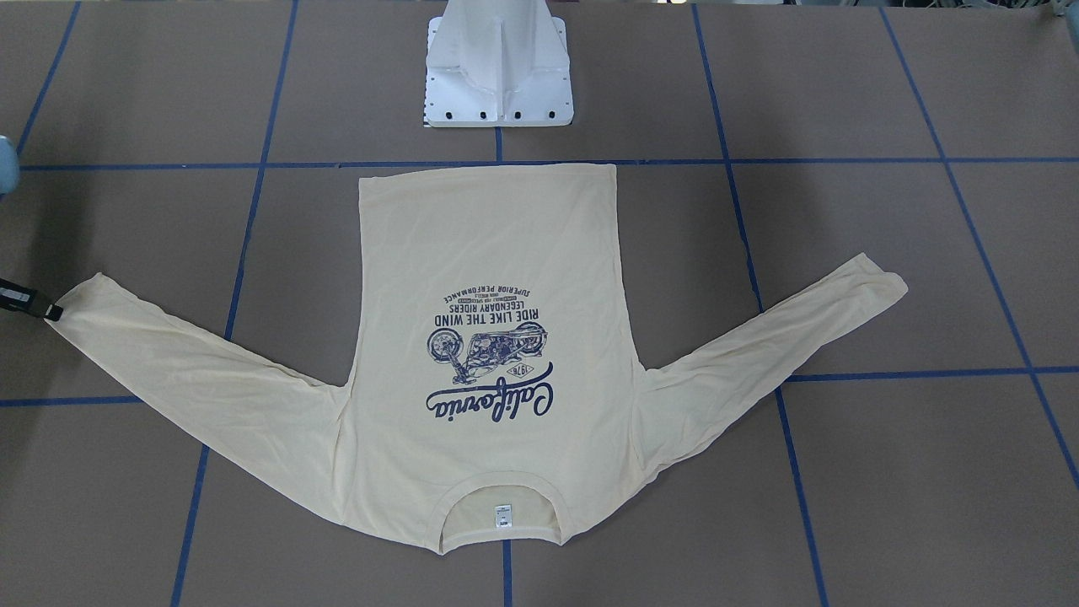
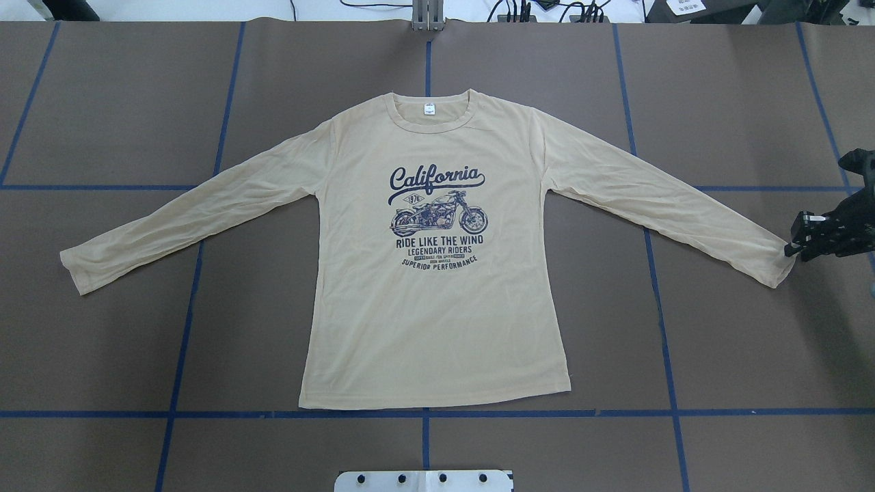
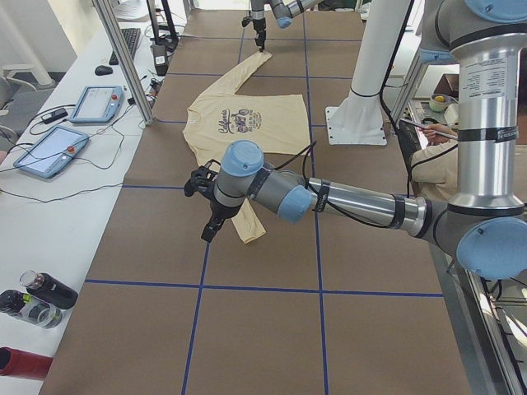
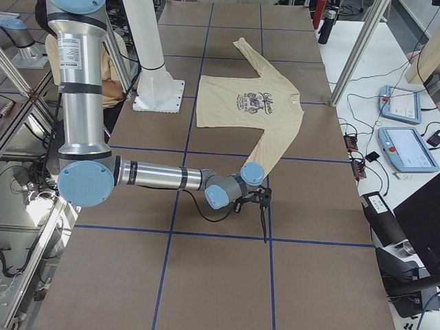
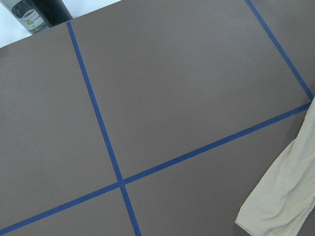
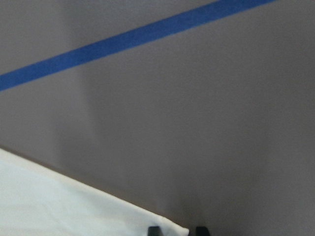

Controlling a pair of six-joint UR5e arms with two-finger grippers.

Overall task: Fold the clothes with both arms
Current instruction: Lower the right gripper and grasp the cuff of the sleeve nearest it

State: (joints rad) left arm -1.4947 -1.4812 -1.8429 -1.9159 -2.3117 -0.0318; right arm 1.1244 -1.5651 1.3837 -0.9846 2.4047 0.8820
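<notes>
The pale cream-yellow shirt [image 2: 437, 314] lies flat, print side up, with both sleeves spread and its collar [image 2: 429, 116] away from the robot base. My right gripper [image 2: 791, 250] is low at the right sleeve cuff [image 2: 776, 263]. In the right wrist view its fingertips [image 6: 153, 230] stand slightly apart with the cuff corner [image 6: 179, 230] between them. It also shows in the front view [image 1: 54, 312]. My left gripper [image 3: 207, 230] shows only in the left side view, over the left sleeve cuff [image 3: 251, 226]; I cannot tell if it is open or shut.
The brown table [image 2: 137, 342] carries a blue tape grid [image 2: 184, 301]. The white pedestal base [image 1: 499, 76] stands behind the shirt's hem. Bottles [image 3: 41, 296] and tablets [image 3: 49, 148] sit on the side bench beyond the table edge.
</notes>
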